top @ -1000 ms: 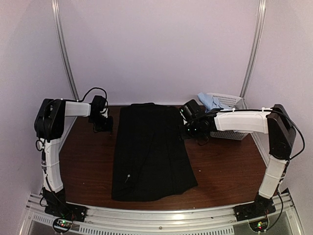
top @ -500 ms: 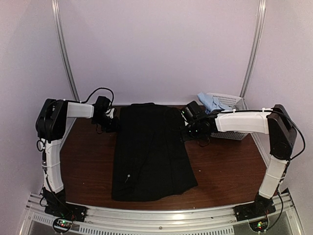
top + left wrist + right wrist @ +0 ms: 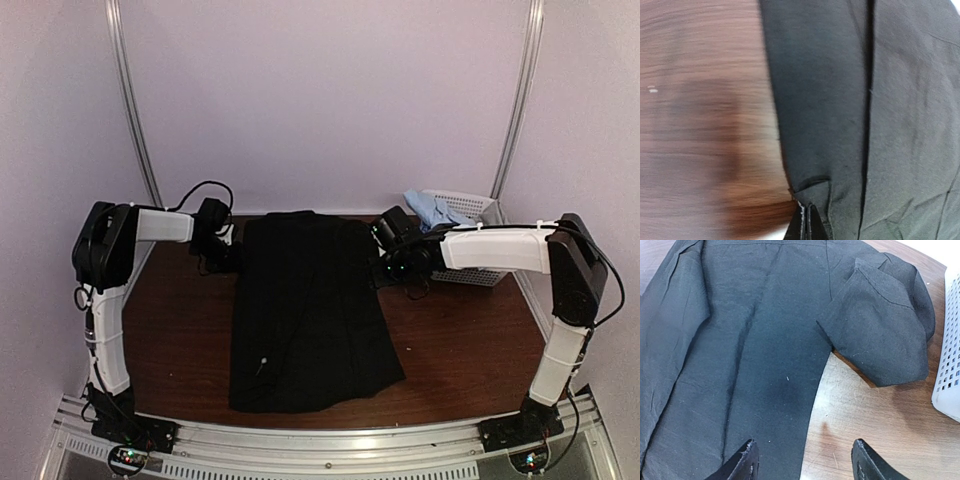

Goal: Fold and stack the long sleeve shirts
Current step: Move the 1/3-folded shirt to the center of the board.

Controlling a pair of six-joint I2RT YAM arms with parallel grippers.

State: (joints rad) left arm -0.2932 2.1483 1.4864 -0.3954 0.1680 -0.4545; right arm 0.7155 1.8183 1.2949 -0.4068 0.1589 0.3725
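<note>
A black long sleeve shirt (image 3: pixel 310 310) lies flat down the middle of the brown table (image 3: pixel 180 320), its collar end at the back. My left gripper (image 3: pixel 232 250) is at the shirt's far left edge. In the left wrist view its jaws (image 3: pixel 807 220) are shut, pinching a small raised fold of that black edge (image 3: pixel 815 192). My right gripper (image 3: pixel 385 268) hovers open over the shirt's far right edge (image 3: pixel 805 460); one finger is over black cloth (image 3: pixel 765 340), the other over bare wood. A folded-in sleeve (image 3: pixel 880 330) lies just ahead of it.
A white lattice basket (image 3: pixel 470 212) stands at the back right with a pale blue shirt (image 3: pixel 432 208) hanging out of it. Its wall (image 3: pixel 950 365) is close on the right of the right gripper. White walls and metal posts enclose the table.
My left gripper moved right from the bare wood to the shirt's left edge, opened briefly and shut on the cloth. The right arm barely moved.
</note>
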